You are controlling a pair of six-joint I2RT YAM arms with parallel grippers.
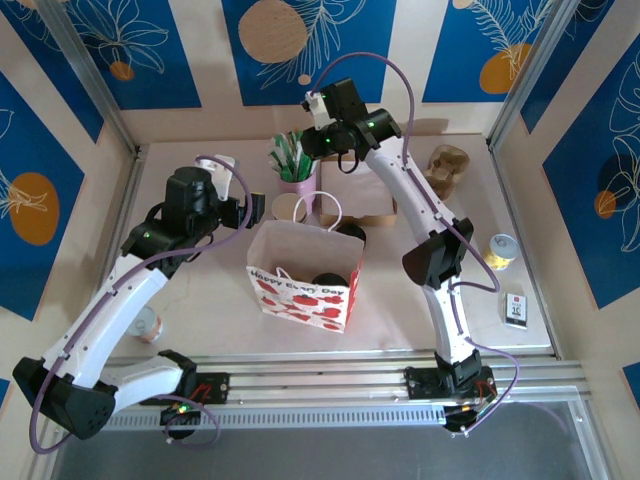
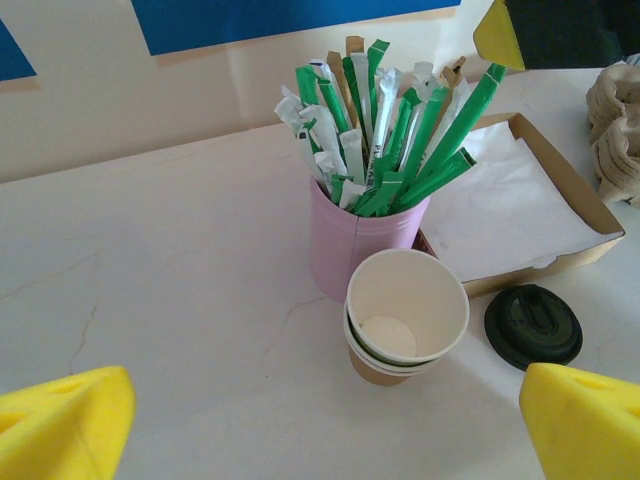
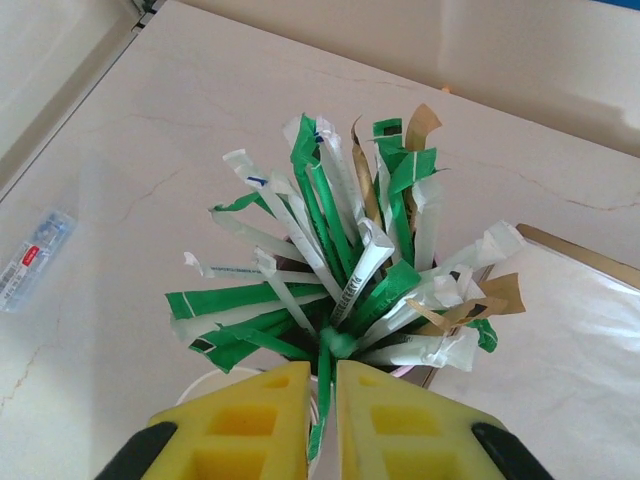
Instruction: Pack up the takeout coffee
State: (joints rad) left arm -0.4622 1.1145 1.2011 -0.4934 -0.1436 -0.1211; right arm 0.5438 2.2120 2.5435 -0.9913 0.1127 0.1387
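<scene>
coffee: cup [image 1: 328, 282] with black lid stands inside the paper bag [image 1: 305, 295], middle of counter [image 1: 220, 300] | right gripper [image 3: 322, 385]: jaws narrow, green straw [image 3: 322, 405] between them, above pink holder [image 2: 350, 250] | left gripper [image 2: 325, 400]: jaws wide, above tan cup [image 2: 405, 300] and loose lid [image 2: 533, 325], beyond the bag

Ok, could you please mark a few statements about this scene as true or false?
1. The left gripper is open. True.
2. The tan cup wears a lid. False: it is lidless; the black lid lies on the table beside it.
3. The pink cup holds wrapped straws. True.
4. The gift bag lies flat. False: it stands upright.
5. The right gripper hangs over the gift bag. False: it is over the straws, a green straw between its fingers.
</scene>
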